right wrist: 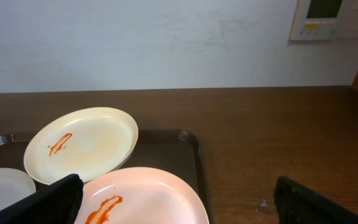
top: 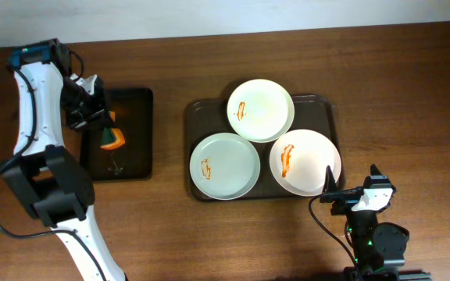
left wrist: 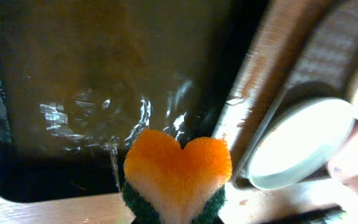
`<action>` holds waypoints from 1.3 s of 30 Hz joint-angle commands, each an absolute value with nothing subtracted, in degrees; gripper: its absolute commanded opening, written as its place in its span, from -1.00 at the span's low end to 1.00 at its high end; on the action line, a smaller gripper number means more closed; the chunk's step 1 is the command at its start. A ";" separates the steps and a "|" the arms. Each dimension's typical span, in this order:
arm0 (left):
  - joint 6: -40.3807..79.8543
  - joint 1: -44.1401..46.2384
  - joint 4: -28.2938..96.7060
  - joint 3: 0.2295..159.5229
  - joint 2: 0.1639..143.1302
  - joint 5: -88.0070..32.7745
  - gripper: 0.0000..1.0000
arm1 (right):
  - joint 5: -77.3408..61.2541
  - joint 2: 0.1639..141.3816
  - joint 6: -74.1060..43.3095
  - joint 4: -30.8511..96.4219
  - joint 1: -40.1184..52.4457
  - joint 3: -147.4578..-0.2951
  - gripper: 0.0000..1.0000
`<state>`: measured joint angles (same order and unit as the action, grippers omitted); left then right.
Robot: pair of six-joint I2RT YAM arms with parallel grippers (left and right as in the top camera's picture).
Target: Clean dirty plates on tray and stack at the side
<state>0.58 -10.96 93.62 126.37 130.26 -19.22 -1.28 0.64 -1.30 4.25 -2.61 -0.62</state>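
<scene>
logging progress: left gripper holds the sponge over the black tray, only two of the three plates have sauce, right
No: the overhead view shows sauce on all three plates. The left gripper does hold the sponge over the black tray.

The left arm (top: 28,117) arches along the table's (top: 412,78) left side toward the far edge, with the left gripper (top: 105,131) angled down, jaws pinched on a sponge (top: 114,140). The right gripper (top: 353,182) sits by the near edge, jaws spread wide and holding nothing.
</scene>
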 commanded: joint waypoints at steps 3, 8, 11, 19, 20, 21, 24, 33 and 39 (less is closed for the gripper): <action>-7.55 -11.35 96.09 140.40 121.78 -44.56 -1.00 | -0.78 0.36 -1.32 4.51 -2.22 -0.32 0.97; -7.62 -11.42 94.13 153.25 118.48 -40.32 -1.00 | -0.78 0.36 -1.32 4.51 -2.22 -0.32 0.97; -7.64 -11.20 93.93 152.75 118.76 -25.15 -1.00 | -0.78 0.36 -1.32 4.51 -2.22 -0.32 0.97; -7.42 -10.46 86.43 123.35 125.38 -22.65 -1.00 | -0.78 0.36 -1.32 4.51 -2.22 -0.32 0.97; -7.42 -10.72 85.60 120.60 125.78 -22.68 -1.00 | -0.78 0.36 -1.32 4.51 -2.22 -0.32 0.97; -7.40 -11.03 84.93 118.78 125.97 -22.74 -1.00 | -0.78 0.36 -1.32 4.51 -2.22 -0.32 0.97; -7.42 -11.68 86.24 120.16 125.58 -24.38 -1.00 | -0.78 0.36 -1.32 4.51 -2.22 -0.32 0.97; -7.42 -10.04 96.73 144.86 119.70 -34.76 -1.00 | -0.78 0.36 -1.32 4.51 -2.22 -0.32 0.97; -7.44 -0.54 96.73 143.06 118.06 -33.85 -1.00 | -0.78 0.36 -1.32 4.51 -2.22 -0.32 0.97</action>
